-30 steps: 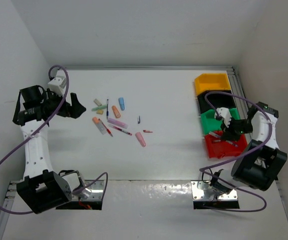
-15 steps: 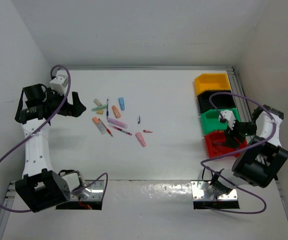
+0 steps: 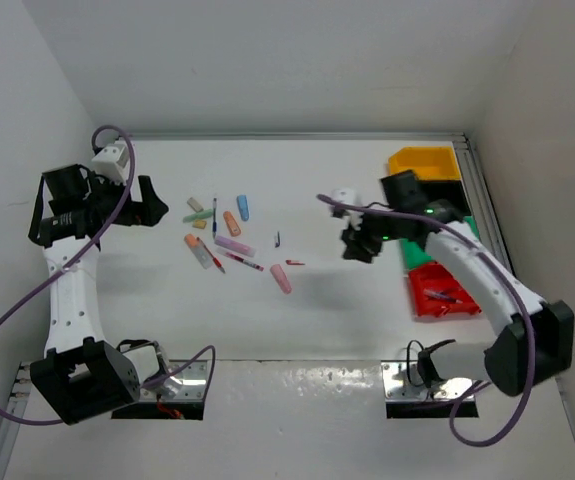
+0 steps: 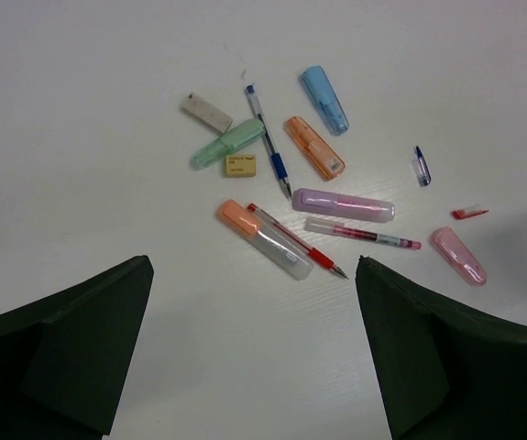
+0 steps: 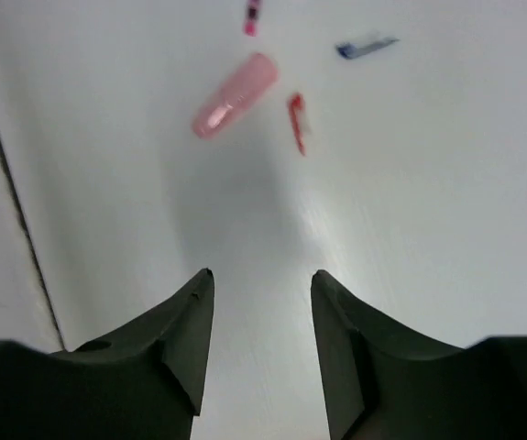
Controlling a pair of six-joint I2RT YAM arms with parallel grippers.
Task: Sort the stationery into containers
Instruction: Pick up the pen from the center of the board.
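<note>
The stationery lies scattered left of the table's middle: blue marker (image 4: 324, 86), orange marker (image 4: 314, 147), green marker (image 4: 227, 144), blue pen (image 4: 268, 140), lilac marker (image 4: 343, 203), red pen (image 4: 297, 241) and pink marker (image 4: 458, 255) (image 5: 234, 107). My left gripper (image 4: 254, 266) (image 3: 152, 210) hovers wide open and empty left of the pile. My right gripper (image 5: 261, 275) (image 3: 355, 245) is open and empty over bare table, right of the pink marker (image 3: 281, 278). The containers stand in a column at the right: yellow (image 3: 422, 162), black and green partly under my right arm, red (image 3: 447, 305).
A small red cap (image 5: 296, 123) and a blue cap (image 5: 366, 44) lie just beyond the right fingers. A red pen (image 3: 437, 295) lies inside the red bin. Grey (image 4: 207, 111) and yellow (image 4: 239, 165) erasers sit by the green marker. White walls enclose the table.
My right arm has swung left from over the red bin to the table's middle, and its jaws have opened. The left arm has hardly moved.
</note>
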